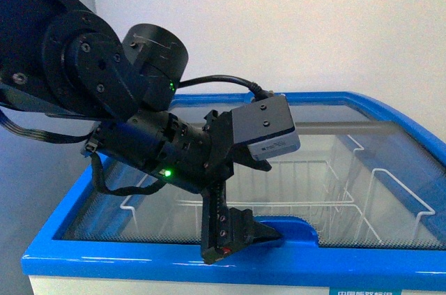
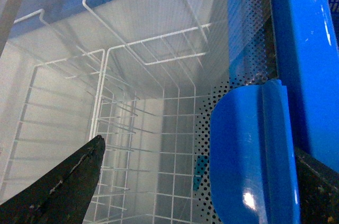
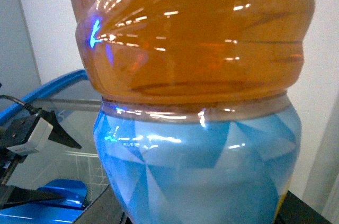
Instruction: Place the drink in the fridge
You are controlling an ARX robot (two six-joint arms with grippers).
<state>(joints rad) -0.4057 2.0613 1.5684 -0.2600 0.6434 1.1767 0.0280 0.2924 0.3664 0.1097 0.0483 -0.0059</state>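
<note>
Blue runs all round the rim of the white chest fridge, and its curved sliding glass lid lets me look straight through to the white wire baskets inside. The black left arm reaches down over the near edge, and its left tool sits at the rounded blue plastic handle on the near side of the lid. From the left wrist camera the two black fingers stand wide apart with the handle between them. There is a clear gap of glass on one side, and I can't tell whether the other finger touches the plastic. So that tool is spread open around the handle and has not closed on it. The plastic bottle of amber drink with a pale blue patterned label is outside the fridge. It is held up in the air in front of a plain white wall, with the blue rim and the left arm lower down behind it. It fills the right wrist camera, and dark parts of the right tool show just against both sides of its labelled part, so that tool looks clamped on the bottle.
</note>
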